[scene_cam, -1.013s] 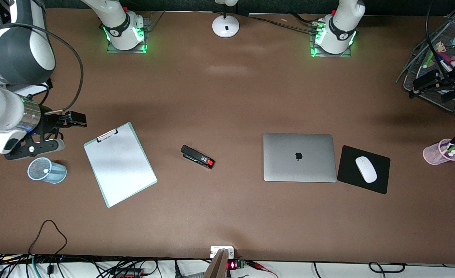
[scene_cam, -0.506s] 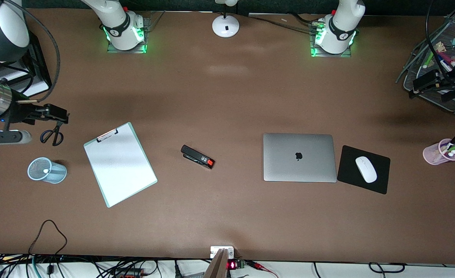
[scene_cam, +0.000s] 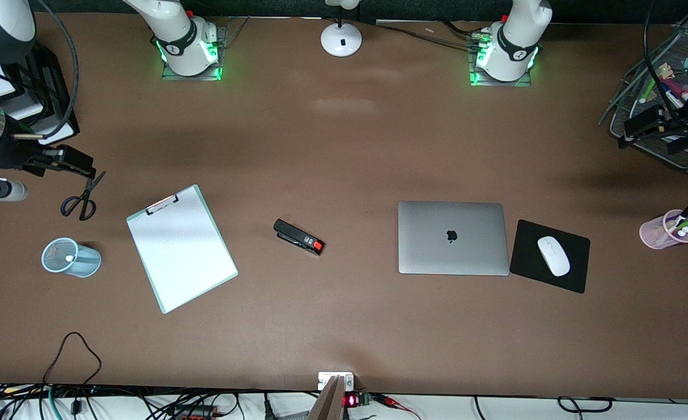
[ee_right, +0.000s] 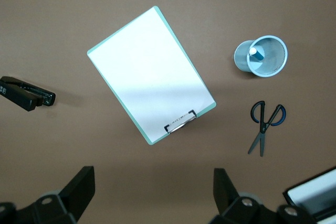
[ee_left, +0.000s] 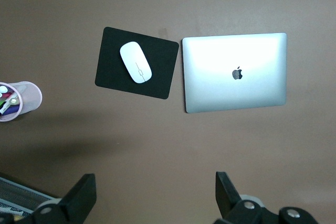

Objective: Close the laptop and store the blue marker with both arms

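Observation:
The silver-grey laptop (scene_cam: 453,238) lies shut on the table, lid down with the apple logo up; it also shows in the left wrist view (ee_left: 234,72). The blue marker (ee_right: 252,52) stands in a light-blue mesh cup (ee_right: 261,56), white end up; from the front only that end (scene_cam: 69,257) shows inside the cup (scene_cam: 70,258). My right gripper (scene_cam: 66,160) hangs open and empty over the table by the scissors; its view (ee_right: 152,192) shows nothing between the fingers. My left gripper (scene_cam: 647,125) hangs open and empty (ee_left: 152,195) beside the wire basket.
Scissors (scene_cam: 81,198) lie farther from the front camera than the cup. A white mint-edged clipboard (scene_cam: 181,248) and a black stapler (scene_cam: 299,237) lie mid-table. A white mouse (scene_cam: 553,255) sits on a black pad (scene_cam: 574,274). A pink pen cup (scene_cam: 670,229) and wire basket (scene_cam: 670,87) stand at the left arm's end.
My right arm has pulled back from over the scissors toward its end of the table, uncovering them. The left arm and everything on the table stayed put.

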Controlling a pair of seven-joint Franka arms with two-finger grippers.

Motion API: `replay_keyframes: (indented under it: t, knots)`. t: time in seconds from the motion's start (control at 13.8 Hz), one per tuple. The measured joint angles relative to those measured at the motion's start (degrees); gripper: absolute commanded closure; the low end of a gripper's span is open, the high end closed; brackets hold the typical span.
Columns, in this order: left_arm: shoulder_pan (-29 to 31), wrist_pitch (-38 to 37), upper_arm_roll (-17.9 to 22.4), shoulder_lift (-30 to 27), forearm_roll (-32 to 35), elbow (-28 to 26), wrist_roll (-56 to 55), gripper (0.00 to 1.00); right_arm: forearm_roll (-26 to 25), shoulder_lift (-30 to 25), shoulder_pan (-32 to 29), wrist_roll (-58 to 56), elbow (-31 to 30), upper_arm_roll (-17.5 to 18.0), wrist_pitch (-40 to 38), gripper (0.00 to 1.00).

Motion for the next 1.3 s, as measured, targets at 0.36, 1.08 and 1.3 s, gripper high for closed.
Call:
replay_keyframes:
  t: [0.36,1.08,1.3]
  knots:
    - [0.0,0.0,0.0,0.0,0.0,0.0,0.0,0.00,0.0,-6.7,-0.9,0.0,-9.6,-0.2,5.7,0.00]
    - [0.0,0.0,0.0,0.0,0.0,0.0,0.0,0.00,0.5,-6.7,-0.9,0.0,-8.7,-0.2,7.1,0.00]
    - [0.0,0.0,0.0,0.0,0.0,0.0,0.0,0.00,0.5,-6.6,-0.9,-0.6,-8.7,-0.1,7.1,0.00]
